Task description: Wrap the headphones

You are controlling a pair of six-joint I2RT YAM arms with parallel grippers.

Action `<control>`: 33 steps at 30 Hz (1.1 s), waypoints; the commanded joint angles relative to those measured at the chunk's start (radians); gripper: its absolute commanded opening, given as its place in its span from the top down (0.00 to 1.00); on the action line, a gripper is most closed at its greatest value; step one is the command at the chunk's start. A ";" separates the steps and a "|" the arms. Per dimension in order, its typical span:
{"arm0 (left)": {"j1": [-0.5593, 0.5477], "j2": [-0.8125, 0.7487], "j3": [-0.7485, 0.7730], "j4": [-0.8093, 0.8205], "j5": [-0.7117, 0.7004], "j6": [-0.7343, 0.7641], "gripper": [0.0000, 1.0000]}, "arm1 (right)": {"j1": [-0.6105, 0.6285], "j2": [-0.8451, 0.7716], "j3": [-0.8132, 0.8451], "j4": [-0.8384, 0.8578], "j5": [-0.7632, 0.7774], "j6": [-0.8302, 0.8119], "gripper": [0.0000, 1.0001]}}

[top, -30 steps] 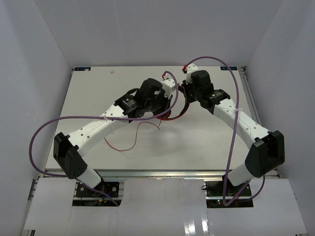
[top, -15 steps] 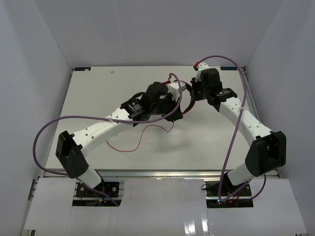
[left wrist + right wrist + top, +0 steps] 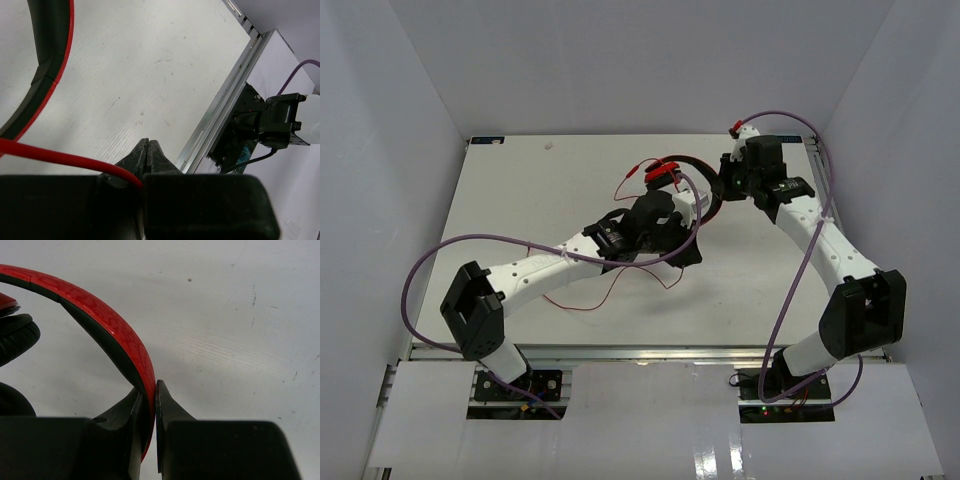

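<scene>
The red headphones (image 3: 665, 173) are held up at the table's back middle, a red ear cup on top and the black-and-red headband (image 3: 712, 195) curving right. My right gripper (image 3: 724, 190) is shut on the headband (image 3: 107, 322), which runs between its jaws (image 3: 148, 390); a black ear pad (image 3: 17, 337) shows at the left. My left gripper (image 3: 688, 252) sits just in front of the headphones, shut on the thin red cord (image 3: 60, 157) that enters its jaws (image 3: 149, 144) from the left. The headband (image 3: 50, 65) arcs above. The rest of the cord (image 3: 582, 306) trails on the table under the left arm.
White walls close in the table (image 3: 520, 190) on three sides. An aluminium rail (image 3: 225, 115) marks the table's edge, with the right arm's base (image 3: 270, 125) beyond it. Thick purple robot cables (image 3: 430, 265) loop beside both arms.
The left gripper has moved right and toward the front, pulling the cord along. The right gripper has shifted right with the headband, and the red ear cup now shows on top.
</scene>
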 commanded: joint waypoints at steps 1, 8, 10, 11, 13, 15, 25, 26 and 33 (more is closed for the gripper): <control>-0.018 0.009 -0.014 0.073 -0.020 -0.011 0.87 | -0.053 -0.057 0.018 0.066 -0.112 0.094 0.92; -0.026 0.014 -0.063 0.106 -0.071 0.011 0.84 | -0.091 -0.056 0.005 0.068 -0.188 0.129 0.92; -0.027 0.006 -0.088 0.130 -0.092 0.028 0.83 | -0.099 -0.060 -0.001 0.072 -0.190 0.128 0.92; -0.027 0.004 -0.105 0.137 -0.105 0.031 0.83 | -0.101 -0.061 -0.003 0.073 -0.195 0.130 0.92; -0.027 -0.006 -0.126 0.163 -0.128 0.042 0.82 | -0.108 -0.065 -0.006 0.073 -0.204 0.136 0.92; -0.027 -0.017 -0.165 0.195 -0.149 0.048 0.81 | -0.117 -0.067 -0.010 0.075 -0.215 0.138 0.92; -0.027 -0.068 -0.200 0.247 -0.193 0.066 0.80 | -0.125 -0.089 -0.056 0.091 -0.222 0.140 0.92; -0.027 -0.073 -0.196 0.247 -0.194 0.068 0.81 | -0.126 -0.092 -0.060 0.092 -0.221 0.139 0.92; -0.033 -0.066 -0.201 0.264 -0.139 0.045 0.82 | -0.131 -0.089 -0.051 0.093 -0.210 0.148 0.92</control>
